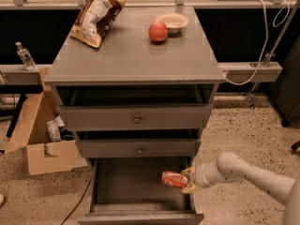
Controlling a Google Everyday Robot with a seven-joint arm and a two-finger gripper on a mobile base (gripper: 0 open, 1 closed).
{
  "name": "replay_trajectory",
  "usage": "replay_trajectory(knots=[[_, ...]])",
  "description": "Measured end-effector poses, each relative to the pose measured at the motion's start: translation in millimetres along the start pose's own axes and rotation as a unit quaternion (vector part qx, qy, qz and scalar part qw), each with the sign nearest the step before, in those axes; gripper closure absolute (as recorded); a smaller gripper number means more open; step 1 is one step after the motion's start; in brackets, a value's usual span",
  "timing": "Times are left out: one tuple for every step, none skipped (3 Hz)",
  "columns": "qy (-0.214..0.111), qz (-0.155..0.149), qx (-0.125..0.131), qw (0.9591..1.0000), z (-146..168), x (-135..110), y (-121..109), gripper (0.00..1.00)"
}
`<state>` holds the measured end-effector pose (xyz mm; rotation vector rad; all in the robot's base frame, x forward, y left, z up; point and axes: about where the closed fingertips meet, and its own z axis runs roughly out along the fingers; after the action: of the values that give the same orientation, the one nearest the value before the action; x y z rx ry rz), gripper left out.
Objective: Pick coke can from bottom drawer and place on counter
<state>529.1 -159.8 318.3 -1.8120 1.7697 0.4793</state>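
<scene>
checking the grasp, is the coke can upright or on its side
On its side: the coke can is horizontal above the bottom drawer, the gripper clamping its right end.

Small red-orange metal coke can (172, 178): lying sideways, clasped at its right end by gripper (186, 181); above pulled-out deep grey wooden bottom drawer (117, 186); flat grey counter (136, 55) above.

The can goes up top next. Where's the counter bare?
The counter is bare across its front half. The back is crowded: chip bag left, apple and bowl right. The claw holds the coke can above the bottom drawer.
</scene>
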Motion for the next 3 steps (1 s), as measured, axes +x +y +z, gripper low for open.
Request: replay_trajectory(knots=[[-0.001,0.002,-0.005,1.0,12,-2,3,1.0],[-0.011,-0.032,-0.021,0.9992,-7,-23,7,1.0],[-0.021,-0.086,-0.056,0.9945,-54,-71,26,1.0]])
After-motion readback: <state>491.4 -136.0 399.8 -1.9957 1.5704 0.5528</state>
